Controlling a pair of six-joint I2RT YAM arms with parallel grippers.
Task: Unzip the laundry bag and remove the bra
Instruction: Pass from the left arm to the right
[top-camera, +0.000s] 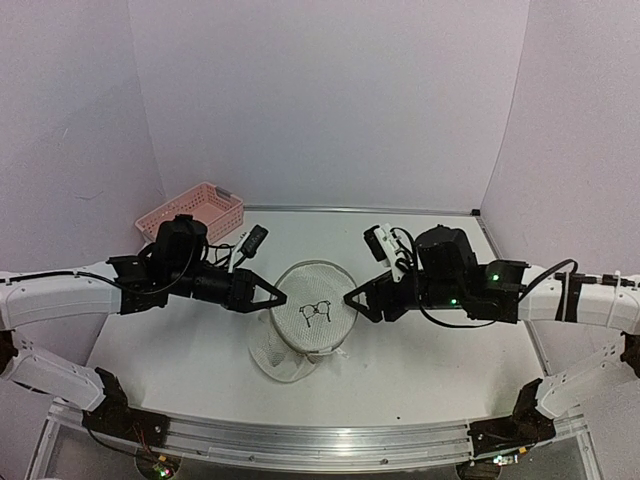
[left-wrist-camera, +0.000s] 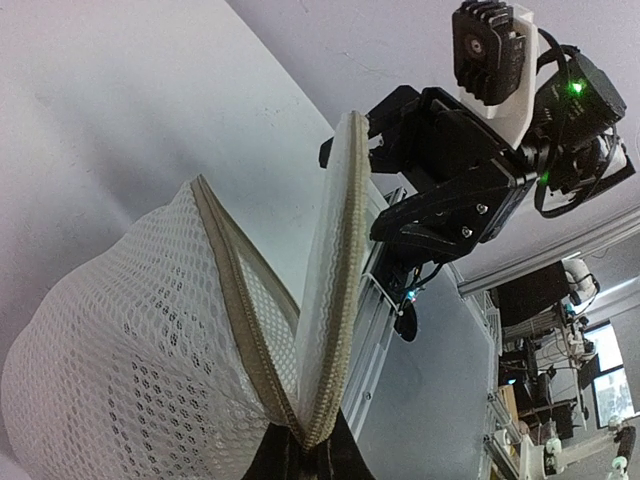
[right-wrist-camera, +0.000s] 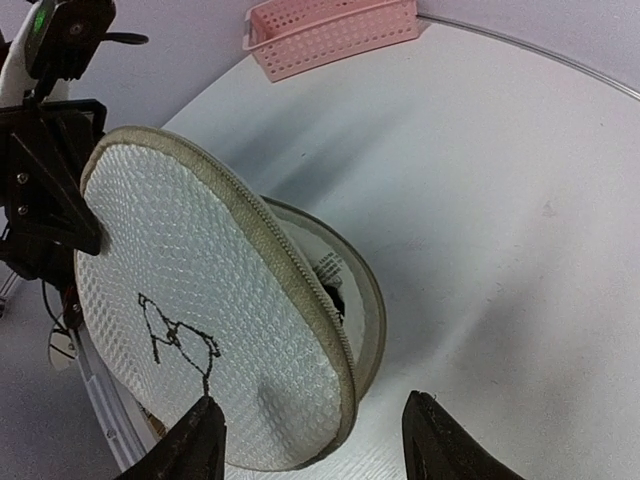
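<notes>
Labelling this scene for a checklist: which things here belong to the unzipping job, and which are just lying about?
Job: laundry bag; left gripper, clamping its rim; right gripper, open; bra, apparently glimpsed inside.
Lying about: pink basket.

You have a round white see-through mesh laundry bag (top-camera: 312, 305), its netting a honeycomb pattern of small holes. Its zip rim (left-wrist-camera: 340, 250) is a dull beige-tan, and the glasses-like logo (right-wrist-camera: 175, 335) on the dome is drawn in thin black lines. Your slotted plastic basket (top-camera: 192, 212) is pale pink. The flat table (top-camera: 430, 350) is white, and the walls (top-camera: 330, 100) read as pale lilac-white. The left gripper (top-camera: 283, 298) and right gripper (top-camera: 350, 298) are both black. The left arm (top-camera: 60, 295) and right arm (top-camera: 590, 300) have white shells with black joints, and a green light (top-camera: 492, 272) glows on the right one.
</notes>
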